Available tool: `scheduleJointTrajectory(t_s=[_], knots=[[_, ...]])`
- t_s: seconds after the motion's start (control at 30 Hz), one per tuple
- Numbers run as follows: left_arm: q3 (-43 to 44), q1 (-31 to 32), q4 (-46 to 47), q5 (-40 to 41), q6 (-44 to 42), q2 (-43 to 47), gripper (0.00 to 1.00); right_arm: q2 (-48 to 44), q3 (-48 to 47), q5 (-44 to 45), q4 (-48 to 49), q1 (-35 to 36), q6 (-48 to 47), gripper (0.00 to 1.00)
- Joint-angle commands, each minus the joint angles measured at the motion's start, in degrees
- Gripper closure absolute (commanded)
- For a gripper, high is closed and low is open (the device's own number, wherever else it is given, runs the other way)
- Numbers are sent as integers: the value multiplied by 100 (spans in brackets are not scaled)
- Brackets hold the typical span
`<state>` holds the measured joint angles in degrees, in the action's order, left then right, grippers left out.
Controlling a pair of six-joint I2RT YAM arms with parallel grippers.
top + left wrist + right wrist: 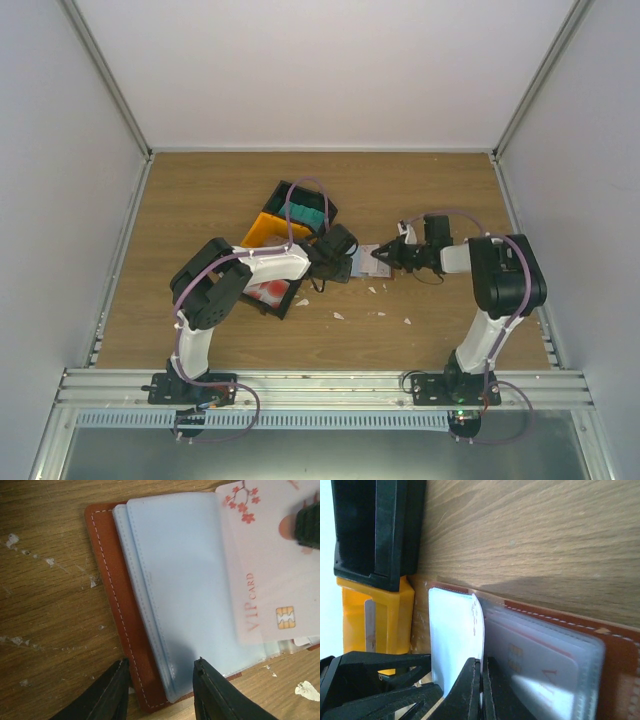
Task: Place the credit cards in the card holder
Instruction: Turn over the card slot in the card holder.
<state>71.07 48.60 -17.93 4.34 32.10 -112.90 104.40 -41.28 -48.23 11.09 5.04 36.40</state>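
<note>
Since the right gripper has its jaws pinched tight on one edge of a pale pink-white plastic VIP card with blossom print, the step in hand is likely feeding that card into a pocket. Left gripper has its jaws part-spread and clamps nothing visible, one finger over bare wood and the other over the sleeves. It probably sits there to pin the holder flat. The reddish-brown stitched leather card holder lies open on the wooden table at frame centre of the top view, its clear plastic sleeves fanned up. The card covers the sleeves' upper right in the left wrist view. Whether it is inside a pocket, cannot tell. The right wrist view shows the card held on edge above the sleeves, another card already inside, and the black plastic bin and yellow plastic bin just beyond. Only the top view shows teal green cards in a bin, upper left of the holder.
</note>
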Motion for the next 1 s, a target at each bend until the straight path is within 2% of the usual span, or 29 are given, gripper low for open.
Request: scheduleJointTrajectory(t_s=[0.0, 0.4, 0.67, 0.97], knots=[[-5, -26, -192, -28, -84, -288, 61, 270, 24, -28, -74, 220, -32, 99], [25, -43, -188, -59, -106, -269, 61, 376, 1, 115, 146, 483, 219, 100], [-36, -52, -185, -114, -112, -246, 62, 391, 29, 191, 777, 625, 493, 99], [-138, -74, 1, -220, -134, -75, 63, 424, 76, 195, 839, 748, 528, 96]])
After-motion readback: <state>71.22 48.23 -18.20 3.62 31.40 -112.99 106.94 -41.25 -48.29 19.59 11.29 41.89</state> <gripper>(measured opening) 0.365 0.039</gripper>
